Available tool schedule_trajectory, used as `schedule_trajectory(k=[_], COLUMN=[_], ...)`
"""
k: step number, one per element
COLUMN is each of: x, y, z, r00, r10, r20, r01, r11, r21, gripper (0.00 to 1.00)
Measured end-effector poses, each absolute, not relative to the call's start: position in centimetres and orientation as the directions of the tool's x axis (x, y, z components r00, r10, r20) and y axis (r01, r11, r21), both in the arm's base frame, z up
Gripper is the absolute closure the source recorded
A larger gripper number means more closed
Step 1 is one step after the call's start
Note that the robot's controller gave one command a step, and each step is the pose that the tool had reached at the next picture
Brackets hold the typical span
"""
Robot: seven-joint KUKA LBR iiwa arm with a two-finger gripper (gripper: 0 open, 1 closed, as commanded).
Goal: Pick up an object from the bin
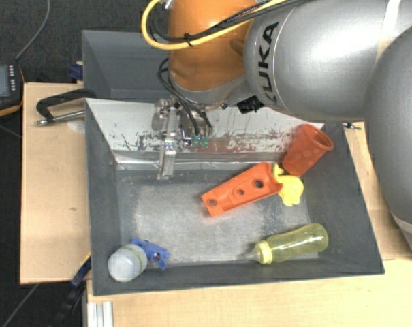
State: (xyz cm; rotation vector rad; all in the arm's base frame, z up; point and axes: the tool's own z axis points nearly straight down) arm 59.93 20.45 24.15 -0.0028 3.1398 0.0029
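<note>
claw (167,163), grip state unclear, hangs by the bin (127,131) back wall over bare floor, orange block (241,190) well apart

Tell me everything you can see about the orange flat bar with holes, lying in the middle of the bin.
The orange flat bar looks like moulded plastic, long and thick-edged, with three round holes in a row along its top face. It lies flat on the floor of the grey metal bin, near the middle and slanted, its right end further up the picture. That end meets a small yellow lumpy piece. Nothing else touches it.
</note>
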Motion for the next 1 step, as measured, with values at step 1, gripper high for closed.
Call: schedule_trajectory(k=[1], x=[60.00], y=[19.73], z=[17.53], r00=[-1.000], r10=[-0.028], r20=[-0.002], r01=[-0.028], r11=[1.000], r21=[0.003], gripper=[0.00])
